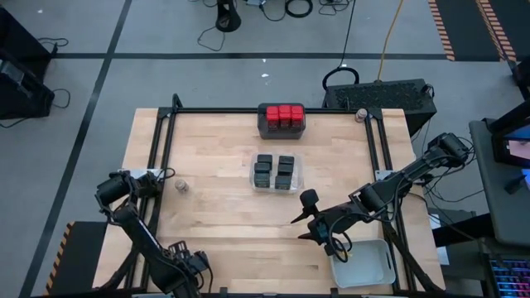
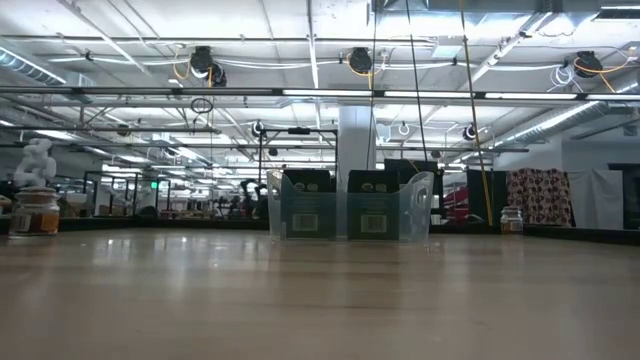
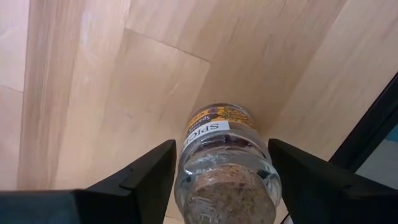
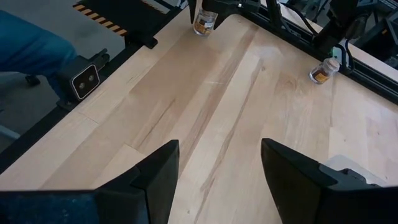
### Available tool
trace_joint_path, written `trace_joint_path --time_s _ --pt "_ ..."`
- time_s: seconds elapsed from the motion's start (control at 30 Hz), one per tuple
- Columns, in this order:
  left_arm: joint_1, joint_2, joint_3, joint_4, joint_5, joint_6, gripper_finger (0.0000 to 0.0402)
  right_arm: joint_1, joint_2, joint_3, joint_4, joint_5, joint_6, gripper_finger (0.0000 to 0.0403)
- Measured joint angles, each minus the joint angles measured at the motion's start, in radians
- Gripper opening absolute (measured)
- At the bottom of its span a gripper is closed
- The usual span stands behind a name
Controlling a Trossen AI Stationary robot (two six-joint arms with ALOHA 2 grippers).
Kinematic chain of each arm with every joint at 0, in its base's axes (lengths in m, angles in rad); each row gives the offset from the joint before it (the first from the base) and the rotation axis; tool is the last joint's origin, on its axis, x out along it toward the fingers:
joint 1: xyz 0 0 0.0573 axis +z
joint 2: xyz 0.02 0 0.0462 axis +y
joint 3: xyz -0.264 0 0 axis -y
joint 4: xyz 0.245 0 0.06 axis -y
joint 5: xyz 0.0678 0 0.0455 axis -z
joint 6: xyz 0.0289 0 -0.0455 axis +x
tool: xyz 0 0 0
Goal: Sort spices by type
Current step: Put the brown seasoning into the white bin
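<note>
A round clear jar with a greyish top stands upright between the fingers of my left gripper, at the table's near left corner. The right wrist view shows it there too. A second jar stands on its base at the left, and a third at the far right. Red-topped spices fill a dark tray. Black boxy ones sit in a clear tray. My right gripper hangs open over the table's near right, with nothing between its fingers. My left gripper pinches the jar's round wall between its two fingers, one on each side, just below the top. The fingers come from above and point down. The jar is upright, top toward the wrist. Whether its base is on the wood does not show.
A pale grey tray sits at the near right corner, just beside my right gripper. A black frame rail runs along the table's sides. Bare wood lies between the clear tray and the near edge.
</note>
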Motion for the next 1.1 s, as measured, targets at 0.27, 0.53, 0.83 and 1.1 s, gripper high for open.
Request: trace_joint_path --time_s 0.27,0.53,0.83,1.1 --pt "0.0 -0.002 0.0 -0.001 -0.004 0.026 0.0197 0.0 0.0 0.0 0.0 0.0 0.0 0.021" --pt "0.016 -0.002 0.0 -0.003 -0.069 0.057 0.0201 0.0 0.0 0.0 0.0 0.0 0.0 0.021" --pt "0.206 -0.002 0.0 0.045 -0.075 0.363 0.0203 0.0 0.0 0.0 -0.017 -0.016 0.0 0.021" --pt "0.465 -0.002 0.002 0.178 -0.033 0.778 0.0204 0.0 -0.004 0.0 -0.126 -0.049 0.06 0.021"
